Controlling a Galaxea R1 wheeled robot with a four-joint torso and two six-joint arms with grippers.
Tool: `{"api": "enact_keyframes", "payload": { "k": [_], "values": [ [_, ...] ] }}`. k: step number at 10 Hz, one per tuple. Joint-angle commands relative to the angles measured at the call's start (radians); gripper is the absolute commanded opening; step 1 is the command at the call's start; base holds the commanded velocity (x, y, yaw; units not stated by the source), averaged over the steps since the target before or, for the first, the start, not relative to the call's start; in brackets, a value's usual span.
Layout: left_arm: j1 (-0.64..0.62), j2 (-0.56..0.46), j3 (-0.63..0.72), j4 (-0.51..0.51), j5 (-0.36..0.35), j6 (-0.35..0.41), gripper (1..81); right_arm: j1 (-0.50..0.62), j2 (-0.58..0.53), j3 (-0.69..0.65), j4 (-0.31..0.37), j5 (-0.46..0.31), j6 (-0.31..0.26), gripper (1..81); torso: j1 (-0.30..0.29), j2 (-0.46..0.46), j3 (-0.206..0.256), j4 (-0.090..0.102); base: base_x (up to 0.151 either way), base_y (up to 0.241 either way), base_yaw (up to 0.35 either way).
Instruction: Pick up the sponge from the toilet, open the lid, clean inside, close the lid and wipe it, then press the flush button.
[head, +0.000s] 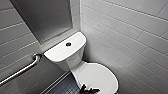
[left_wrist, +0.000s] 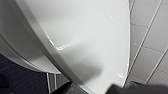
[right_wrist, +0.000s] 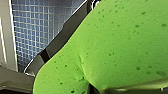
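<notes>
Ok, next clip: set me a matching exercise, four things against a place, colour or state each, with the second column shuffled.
Things:
1. lid
2. flush button
3. sponge
4. grab bar

Place, colour or state:
A. silvery metal, slanting along the wall
B. bright green with darker specks
C. white, shut
D. dark, set in the cistern top

Pairs: 1-C, 2-D, 3-B, 4-A.
</notes>
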Motion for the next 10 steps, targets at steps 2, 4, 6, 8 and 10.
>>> {"api": "enact_keyframes", "payload": {
  "k": [2,4,6,8,10],
  "values": [
    [-0.129,-0.047,0.109,0.028,-0.126,-0.108,81.1,-0.015,-0.023,0.015,-0.008,-0.060,0.000,1.0,0.000,0.000,0.000,0.000,0.000,0.000,0.000],
    [-0.127,-0.076,0.133,0.032,-0.151,-0.188,81.1,-0.016,-0.023,0.015,-0.008,-0.060,0.000,1.0,0.000,0.000,0.000,0.000,0.000,0.000,0.000],
    [-0.129,-0.113,0.167,0.032,-0.182,-0.248,81.1,-0.015,-0.022,0.013,-0.009,-0.060,0.000,1.0,0.000,0.000,0.000,0.000,0.000,0.000,0.000],
    [-0.130,-0.137,0.208,0.032,-0.201,-0.267,81.1,-0.016,-0.017,0.012,-0.008,-0.060,0.000,1.0,0.000,0.000,0.000,0.000,0.000,0.000,0.000],
    [-0.145,-0.147,0.236,0.035,-0.226,-0.290,81.1,-0.015,-0.016,0.012,-0.008,-0.060,0.000,1.0,0.000,0.000,0.000,0.000,0.000,0.000,0.000]
  ]
}}
